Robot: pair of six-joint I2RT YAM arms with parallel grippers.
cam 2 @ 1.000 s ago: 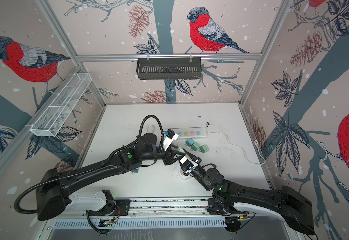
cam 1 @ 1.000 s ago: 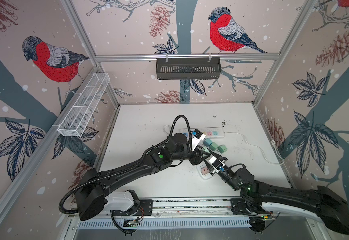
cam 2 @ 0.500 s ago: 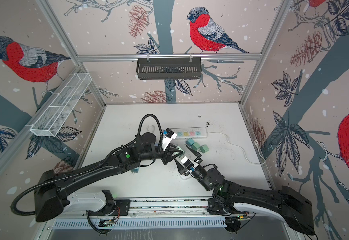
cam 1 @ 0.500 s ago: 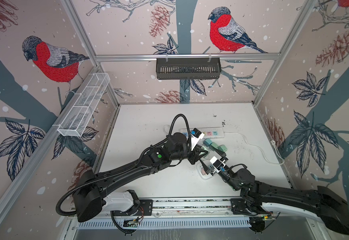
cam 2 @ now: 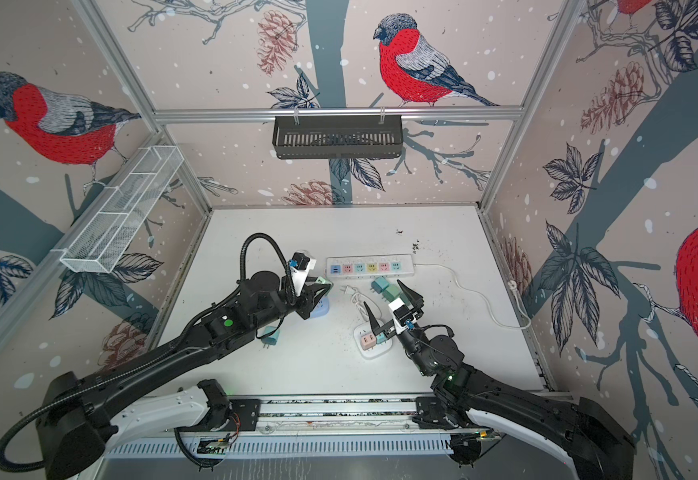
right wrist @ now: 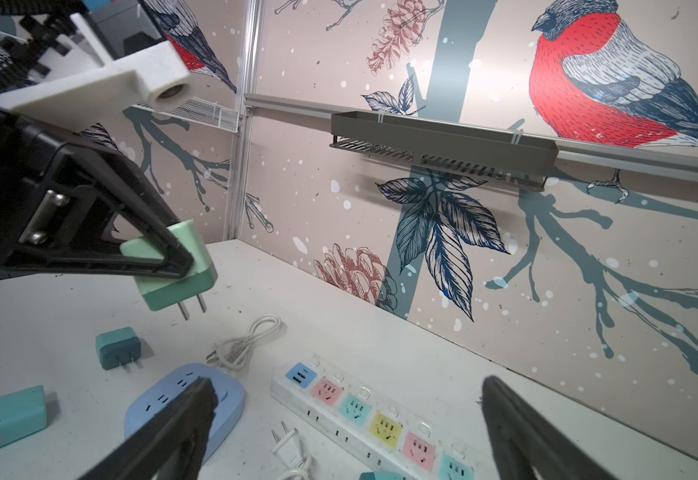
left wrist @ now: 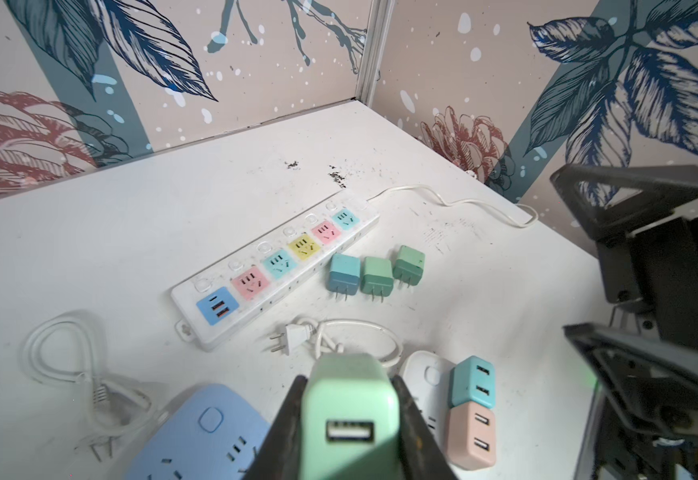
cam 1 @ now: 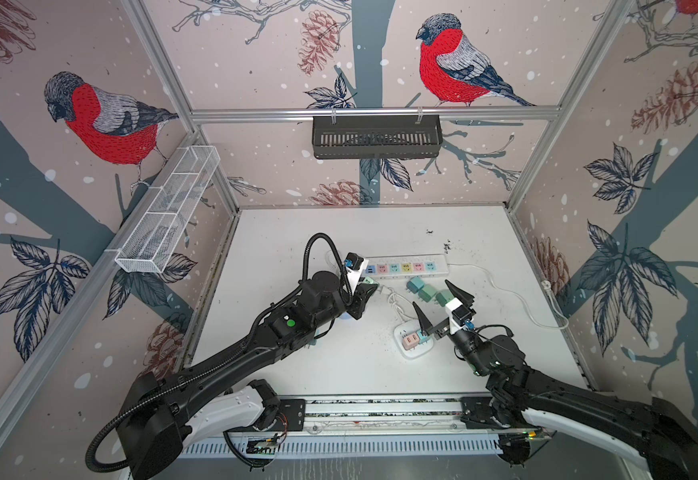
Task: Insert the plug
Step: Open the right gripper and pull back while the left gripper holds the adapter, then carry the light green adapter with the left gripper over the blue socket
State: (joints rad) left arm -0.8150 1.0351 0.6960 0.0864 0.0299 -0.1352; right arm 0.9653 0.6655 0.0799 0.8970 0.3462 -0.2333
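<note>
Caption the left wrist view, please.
Left jaws shut on mint plug, USB port facing camera; blue socket hub close by, colored power strip beyond.

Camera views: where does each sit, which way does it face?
Top views: high above the front rail, looking down toward the back wall; both whole arms, left gripper, right gripper.
Left wrist: behind the left gripper, facing the power strip; own fingers shut on the light green plug, right gripper at the edge.
Right wrist: low, tilted up at the back wall's black rack; own open fingers, the left gripper too.
Shared: all show the power strip; both wrists show the plug.
</note>
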